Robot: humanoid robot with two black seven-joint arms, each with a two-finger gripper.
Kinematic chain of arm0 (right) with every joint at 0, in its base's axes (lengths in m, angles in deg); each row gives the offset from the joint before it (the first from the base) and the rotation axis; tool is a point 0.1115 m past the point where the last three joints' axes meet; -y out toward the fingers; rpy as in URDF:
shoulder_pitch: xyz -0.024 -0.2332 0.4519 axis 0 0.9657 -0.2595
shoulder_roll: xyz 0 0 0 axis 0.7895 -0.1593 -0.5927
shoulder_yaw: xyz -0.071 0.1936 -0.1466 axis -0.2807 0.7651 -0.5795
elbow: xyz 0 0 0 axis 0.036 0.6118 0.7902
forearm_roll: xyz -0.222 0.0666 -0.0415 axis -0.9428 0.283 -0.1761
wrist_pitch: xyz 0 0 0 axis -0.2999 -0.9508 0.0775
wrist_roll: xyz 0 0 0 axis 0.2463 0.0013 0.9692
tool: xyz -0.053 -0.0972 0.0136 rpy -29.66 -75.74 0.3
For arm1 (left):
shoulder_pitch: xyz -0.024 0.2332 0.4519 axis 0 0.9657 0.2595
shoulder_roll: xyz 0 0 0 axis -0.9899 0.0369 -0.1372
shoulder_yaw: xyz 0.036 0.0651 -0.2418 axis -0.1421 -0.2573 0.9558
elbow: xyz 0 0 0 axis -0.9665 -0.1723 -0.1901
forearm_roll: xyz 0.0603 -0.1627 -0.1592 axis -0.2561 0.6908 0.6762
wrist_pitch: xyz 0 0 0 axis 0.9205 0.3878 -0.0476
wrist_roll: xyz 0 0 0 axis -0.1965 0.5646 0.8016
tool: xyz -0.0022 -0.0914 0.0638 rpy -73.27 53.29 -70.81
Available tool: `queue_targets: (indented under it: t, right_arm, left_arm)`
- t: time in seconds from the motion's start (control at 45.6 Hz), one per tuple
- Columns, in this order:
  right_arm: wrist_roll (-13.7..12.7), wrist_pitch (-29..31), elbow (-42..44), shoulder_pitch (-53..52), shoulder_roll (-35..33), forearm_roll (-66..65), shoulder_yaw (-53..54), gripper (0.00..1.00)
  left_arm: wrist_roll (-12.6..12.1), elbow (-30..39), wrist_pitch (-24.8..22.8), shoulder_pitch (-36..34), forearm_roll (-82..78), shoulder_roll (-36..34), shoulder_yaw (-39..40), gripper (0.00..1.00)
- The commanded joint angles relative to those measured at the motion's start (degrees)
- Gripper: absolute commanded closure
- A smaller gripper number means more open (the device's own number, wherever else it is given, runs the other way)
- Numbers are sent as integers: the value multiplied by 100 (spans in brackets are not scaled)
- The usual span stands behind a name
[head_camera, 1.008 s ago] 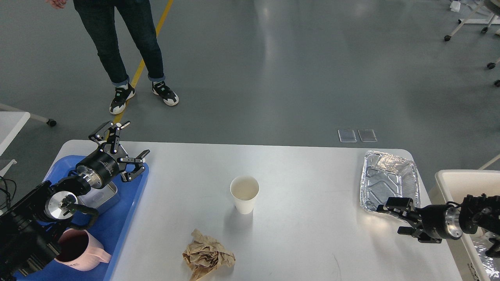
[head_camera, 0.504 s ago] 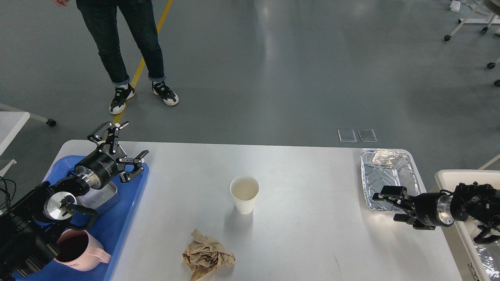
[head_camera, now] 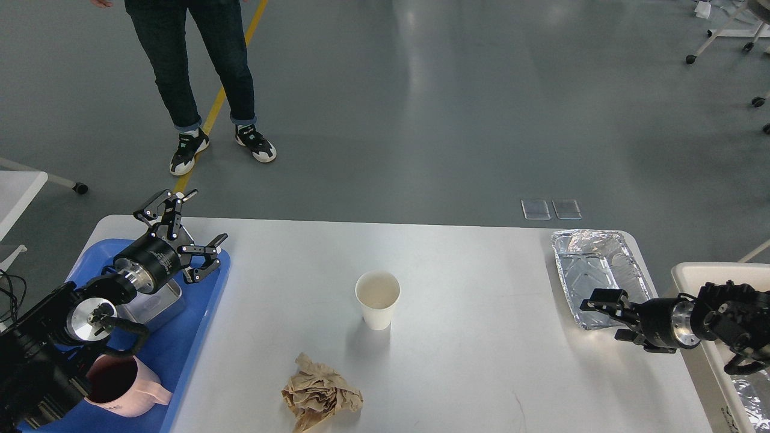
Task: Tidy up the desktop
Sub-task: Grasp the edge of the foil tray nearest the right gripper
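The white desktop [head_camera: 481,282] fills the lower half of the head view. On it stand a white paper cup [head_camera: 377,307] in the middle, a crumpled brown paper [head_camera: 320,394] near the front and an empty foil tray [head_camera: 595,273] at the right end. My right gripper [head_camera: 612,316] is at the foil tray's near edge, its fingers apart; I cannot tell whether it touches the rim. My left gripper [head_camera: 207,216] is open and empty above the far right corner of the blue tray [head_camera: 180,355].
The blue tray holds a metal box [head_camera: 159,304] and a pink cup [head_camera: 123,388]. A white bin [head_camera: 716,276] with foil inside stands off the desktop's right end. A person [head_camera: 198,78] stands beyond the far left corner. A smaller white table [head_camera: 18,189] is at the left.
The foil tray has turned a little. My right gripper moved a little back at its near edge. My left gripper drifted slightly left.
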Motion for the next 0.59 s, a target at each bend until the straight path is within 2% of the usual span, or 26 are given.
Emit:
queue_targets:
  t: [0.0,0.088,0.219,0.263,0.329,0.416,0.57]
  right_arm:
    - [1,-16,207,3,142,2,-53,6]
    - [10,-7,313,12,178,2,-62,8]
    - [10,2,322,3,134,-24,-70,18]
    - [10,2,322,-15,125,-33,-114,23]
    - [45,11,322,-58,125,-68,-298,36]
    - [54,19,322,-76,108,-68,-360,42]
    - [80,28,313,-102,64,-77,-387,61]
  left_arm:
    - [9,-6,-8,43,0,-42,4,2]
    - [9,3,-9,70,0,-59,4,2]
    - [9,-6,-17,79,0,-59,4,2]
    - [9,3,-17,79,0,-59,4,2]
    - [9,-6,-17,79,0,-59,4,2]
    - [9,3,-17,79,0,-59,4,2]
    - [9,3,-17,79,0,-51,4,2]
